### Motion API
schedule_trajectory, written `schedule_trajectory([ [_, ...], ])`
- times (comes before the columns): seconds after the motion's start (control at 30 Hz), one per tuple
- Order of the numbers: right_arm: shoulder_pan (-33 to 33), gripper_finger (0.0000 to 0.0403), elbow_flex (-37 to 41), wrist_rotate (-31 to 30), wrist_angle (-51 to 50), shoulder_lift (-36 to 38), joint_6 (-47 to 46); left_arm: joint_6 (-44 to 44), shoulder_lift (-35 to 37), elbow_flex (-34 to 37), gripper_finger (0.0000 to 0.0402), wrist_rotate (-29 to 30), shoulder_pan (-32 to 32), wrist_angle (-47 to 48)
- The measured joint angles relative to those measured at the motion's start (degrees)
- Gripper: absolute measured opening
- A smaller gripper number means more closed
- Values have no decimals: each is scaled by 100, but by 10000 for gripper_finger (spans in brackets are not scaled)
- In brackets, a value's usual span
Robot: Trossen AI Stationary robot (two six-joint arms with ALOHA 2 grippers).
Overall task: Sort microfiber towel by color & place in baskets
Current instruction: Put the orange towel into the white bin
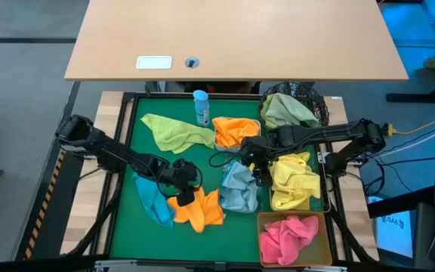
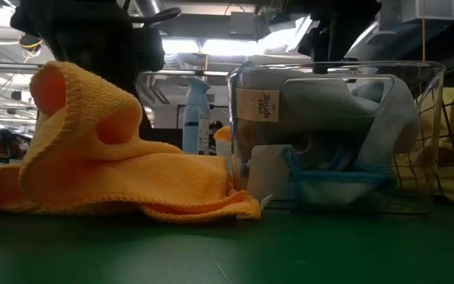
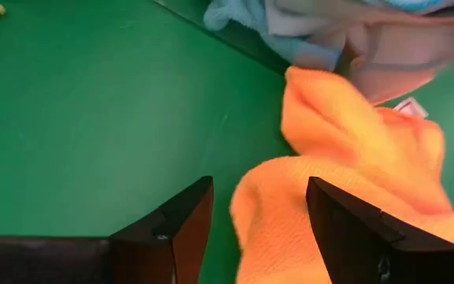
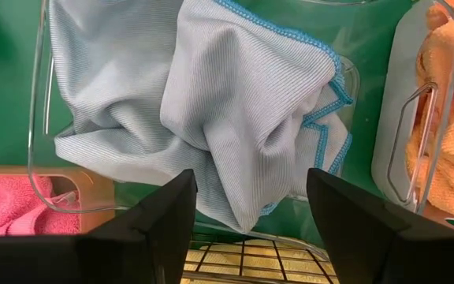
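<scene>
Green mat (image 1: 138, 155) covers the work table, a bare wooden desk (image 1: 232, 38) beyond it and a lit workshop room showing past the table in the low view. Left arm (image 1: 100, 147) reaches in from the table's left edge, stretched low across the mat, its wrist over the near-middle. Right arm (image 1: 331, 136) comes in from the right edge, bent over the row of containers. Left gripper (image 3: 258, 229) fingers about half open, holding nothing; it hangs just over the edge of an orange towel (image 1: 198, 210) that lies crumpled on the mat, one fold of it between the fingers but not pinched. Right gripper (image 4: 251, 213) also open and empty, poised above the clear tub (image 1: 240, 189), looking down on the grey-blue towel (image 4: 203, 118) with teal stitching bundled inside it. Containers, by size: rectangular wire basket (image 1: 322, 189) holding yellow towels (image 1: 293, 181), just right of the clear tub; black round wire-mesh basket (image 1: 316, 102) at the far right with a light green towel (image 1: 285, 112); amber tub (image 1: 327, 227) at the near right with pink towels (image 1: 287, 238); white tub (image 1: 216, 136) at the far middle with orange towels (image 1: 236, 130). Loose on the mat: a light green towel (image 1: 174, 132) at the far left, a teal towel (image 1: 155, 202) touching the loose orange one at the near left. Small blue-capped spray bottle (image 1: 200, 107) stands upright at the far edge, beside the white tub.
</scene>
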State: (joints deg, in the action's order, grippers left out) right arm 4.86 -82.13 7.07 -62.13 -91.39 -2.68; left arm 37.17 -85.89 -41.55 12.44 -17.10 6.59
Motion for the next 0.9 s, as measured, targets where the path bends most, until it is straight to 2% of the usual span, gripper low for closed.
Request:
schedule_trajectory([
  [0.23, 0, 241, 0, 0, 2, 0, 0, 501, -64, 279, 198, -182, -15, -393],
  [0.43, 2, 241, 0, 0, 2, 0, 0, 619, -461, 292, 186, -692, -22, -668],
  [0.53, 2, 241, 0, 99, -43, 5, 13, 503, -611, 292, 148, -781, -22, -1004],
  [0.63, 2, 241, 0, 412, -326, 133, 152, 307, -619, 292, 85, -899, -22, -1341],
  [0.73, 4, 241, 0, 450, -410, 400, 156, 280, -598, 292, 19, -1087, -22, -1788],
  [0.9, 4, 241, 0, 159, -394, 1002, 153, 103, -595, 122, 10, -1410, -17, -2206],
])
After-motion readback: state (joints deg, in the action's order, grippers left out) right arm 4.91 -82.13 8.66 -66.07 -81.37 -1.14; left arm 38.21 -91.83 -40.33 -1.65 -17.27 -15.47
